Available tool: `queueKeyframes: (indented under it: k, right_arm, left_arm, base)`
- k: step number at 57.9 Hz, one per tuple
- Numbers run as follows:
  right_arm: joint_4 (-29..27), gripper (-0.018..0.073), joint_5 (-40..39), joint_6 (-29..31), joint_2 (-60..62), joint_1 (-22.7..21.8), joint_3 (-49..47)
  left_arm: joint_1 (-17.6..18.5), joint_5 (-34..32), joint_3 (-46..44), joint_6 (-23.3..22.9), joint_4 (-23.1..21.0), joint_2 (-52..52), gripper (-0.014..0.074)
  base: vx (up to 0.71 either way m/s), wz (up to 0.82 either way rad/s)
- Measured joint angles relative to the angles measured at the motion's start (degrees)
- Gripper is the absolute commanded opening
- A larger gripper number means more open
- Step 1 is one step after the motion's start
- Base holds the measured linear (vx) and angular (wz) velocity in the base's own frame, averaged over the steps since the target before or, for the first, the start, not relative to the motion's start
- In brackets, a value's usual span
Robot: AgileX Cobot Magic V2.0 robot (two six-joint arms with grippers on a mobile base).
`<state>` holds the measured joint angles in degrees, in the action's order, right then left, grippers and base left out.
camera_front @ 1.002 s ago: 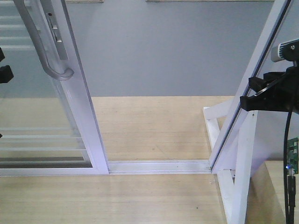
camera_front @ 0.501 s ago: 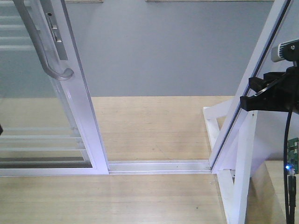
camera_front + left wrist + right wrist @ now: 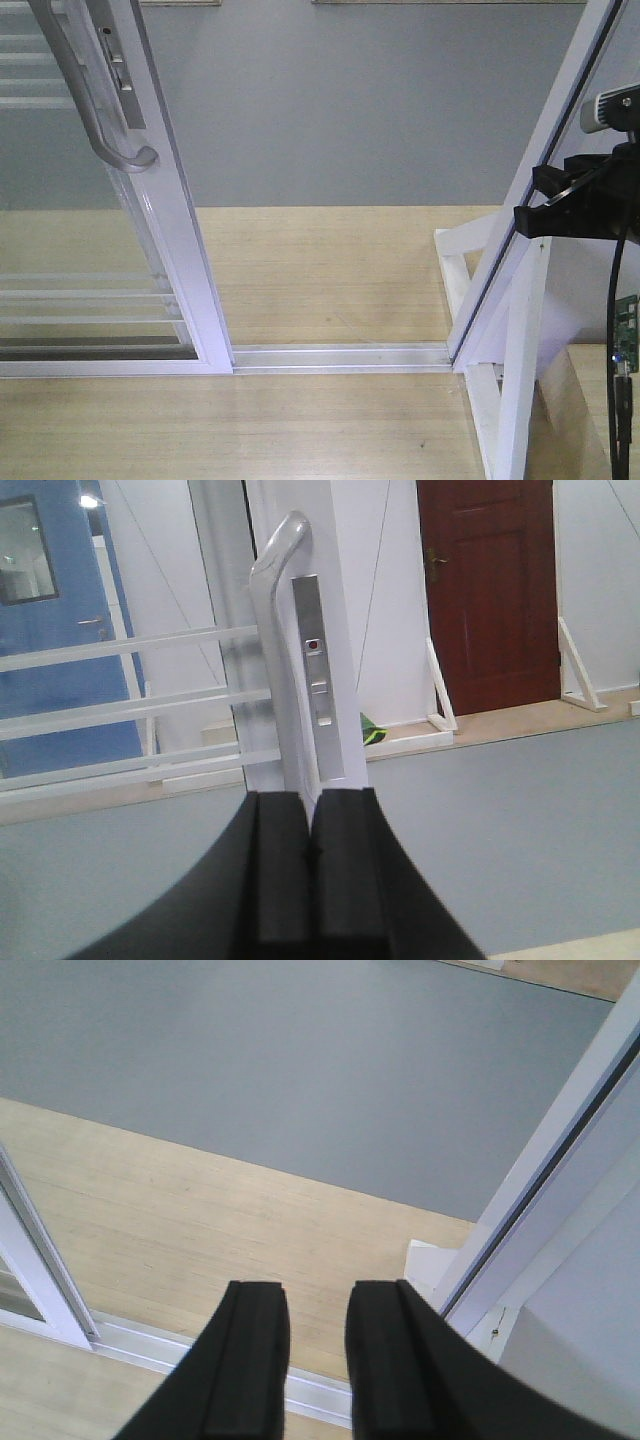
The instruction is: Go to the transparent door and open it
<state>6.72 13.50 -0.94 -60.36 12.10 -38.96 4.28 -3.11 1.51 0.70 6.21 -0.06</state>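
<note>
Gone from the front view's left edge is the dark shape that showed there a second ago; the rest has kept its place. On the left of this view stands the transparent door (image 3: pixel 150 200), a clear glass panel in a glossy white frame with thin white horizontal bars, and its curved grey metal pull handle (image 3: pixel 95 110) hangs on the stile next to the opening. A white floor track (image 3: pixel 340 356) runs from the door's foot to a slanted white frame post (image 3: pixel 540 190) on the right, leaving a wide gap between them over the pale wooden floor (image 3: pixel 320 280). At the right edge a black arm part is in front of the post.

From the left wrist view, the left claw (image 3: pixel 310 870) has its black fingers pressed together with no gap. It is empty and points at the door's stile (image 3: pixel 335 680), with the handle just above the fingertips; contact cannot be told. A dark red door (image 3: pixel 485 590) stands behind.

From the right wrist view, the right claw (image 3: pixel 315 1360) has its fingers slightly apart with nothing between them, above the wooden floor and the track.
</note>
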Motion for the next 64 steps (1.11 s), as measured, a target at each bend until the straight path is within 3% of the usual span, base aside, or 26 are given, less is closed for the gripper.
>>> queueKeyframes:
  k: [12, 33, 38, 43, 54, 64]
  right_arm:
    - [0.0, 0.027, 0.1, 0.0, 0.0, 0.0, 0.0]
    - [-0.1, 0.0267, 0.8, 0.1, 0.9, 0.0, 0.0]
    - [-0.3, 0.0228, -0.1, 0.3, 3.6, 0.0, 1.3]
    - [-1.8, 0.0155, -4.8, 0.4, 8.8, -1.6, 6.1]
    - [-8.3, -0.0015, -22.2, 0.5, 25.7, -11.7, 25.9]
    - [-7.8, -0.0012, -25.7, 5.5, 41.1, -15.1, 36.1]
  left_arm:
    - [0.0, 4.2, 0.3, 0.0, 0.0, 0.0, -0.0007]
    - [0.0, 4.4, 0.3, 0.0, 0.0, 0.2, -0.0007]
    - [0.0, 4.4, 0.3, 0.0, 0.0, 0.2, -0.0007]
    - [0.0, 4.4, 0.3, 0.0, 0.0, 0.2, -0.0007]
    - [0.0, 4.4, 0.3, 0.0, 0.0, 0.2, -0.0007]
    - [0.0, 4.4, 0.3, 0.0, 0.0, 0.2, -0.0007]
  base:
    - [0.0, 0.0]
    - [0.0, 0.0]
    - [0.0, 0.0]
    - [0.0, 0.0]
    - [0.0, 0.0]
    - [0.0, 0.0]
